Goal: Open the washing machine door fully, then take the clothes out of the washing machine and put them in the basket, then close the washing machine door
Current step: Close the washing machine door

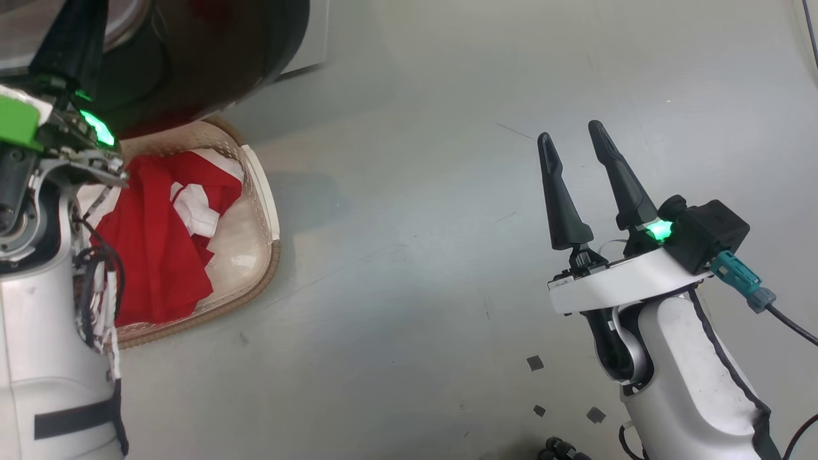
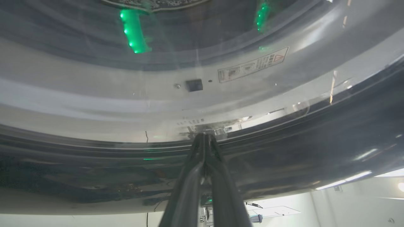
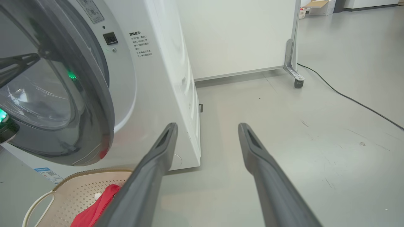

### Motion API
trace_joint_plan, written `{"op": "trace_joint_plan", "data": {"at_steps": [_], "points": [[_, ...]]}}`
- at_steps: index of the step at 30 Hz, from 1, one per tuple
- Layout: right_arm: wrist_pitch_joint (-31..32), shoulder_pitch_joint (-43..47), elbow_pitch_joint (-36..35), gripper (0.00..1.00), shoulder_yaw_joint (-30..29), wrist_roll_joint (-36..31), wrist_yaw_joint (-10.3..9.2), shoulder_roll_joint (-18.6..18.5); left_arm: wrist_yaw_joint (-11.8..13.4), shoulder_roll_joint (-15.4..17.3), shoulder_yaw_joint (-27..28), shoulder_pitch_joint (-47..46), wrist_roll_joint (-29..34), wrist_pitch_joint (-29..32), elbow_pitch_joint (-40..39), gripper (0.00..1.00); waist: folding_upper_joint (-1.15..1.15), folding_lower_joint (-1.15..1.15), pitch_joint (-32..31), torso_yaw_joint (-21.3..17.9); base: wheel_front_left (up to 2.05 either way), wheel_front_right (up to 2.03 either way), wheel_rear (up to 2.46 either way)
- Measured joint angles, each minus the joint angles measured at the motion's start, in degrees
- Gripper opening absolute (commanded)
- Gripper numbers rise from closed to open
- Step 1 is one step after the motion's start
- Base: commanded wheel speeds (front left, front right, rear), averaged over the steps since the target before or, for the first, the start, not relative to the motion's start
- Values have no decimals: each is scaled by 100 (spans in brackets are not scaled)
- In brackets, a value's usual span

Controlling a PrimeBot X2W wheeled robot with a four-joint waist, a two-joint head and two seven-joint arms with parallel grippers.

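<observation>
The left gripper [image 2: 204,136] had its fingers shut together, tips at the glossy black rim of the washing machine door [image 2: 300,151], which stood ajar above the basket [image 1: 263,191] holding the red clothes [image 1: 153,249]. The right gripper [image 1: 570,131] hung with fingers spread apart over the floor [image 1: 415,255].

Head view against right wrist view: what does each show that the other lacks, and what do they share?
Head view: the left forearm, most of the basket's inside, dark squares on the floor. Right wrist view: the washing machine's white front, a wheeled partition. Shared: the basket, the clothes, the washing machine door, the open right end effector.
</observation>
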Motion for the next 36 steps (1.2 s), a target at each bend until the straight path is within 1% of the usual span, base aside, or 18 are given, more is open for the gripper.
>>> {"op": "trace_joint_plan", "data": {"at_steps": [6, 14, 19, 21, 28, 31, 36], "points": [[0, -44, 55, 100, 22, 8, -19, 3, -27, -62, -9, -341, 299, -335, 388, 0, 0, 0, -5, -18, 0, 0, 0], [0, -71, 182, 100, -3, 49, -40, 8, -154, -107, 7, -499, 388, -787, 904, 0, 0, 0, -109, -18, 0, 0, 0], [0, -70, 248, 100, -73, 41, -41, 10, -209, -142, -33, -483, 377, -839, 1057, 0, 0, 0, -202, 39, 0, 0, 0], [0, -68, 287, 100, -74, 38, -41, 11, -254, -145, -18, -416, 330, -884, 1063, 0, 0, 0, -251, 67, 0, 0, 0], [0, 35, 424, 100, -177, -114, -41, 11, -257, -183, 9, 210, 166, -980, 1021, 0, 0, 0, -448, 218, 0, 0, 0], [0, 115, 474, 100, -234, -223, -41, 12, -257, -205, 54, 431, -44, -1081, 704, 0, 0, 0, -545, 311, 0, 0, 0], [0, 164, 520, 100, -326, -364, -41, 11, -258, -212, 38, 890, -127, -1187, 318, 0, 0, 0, -718, 489, 0, 0, 0]]}}
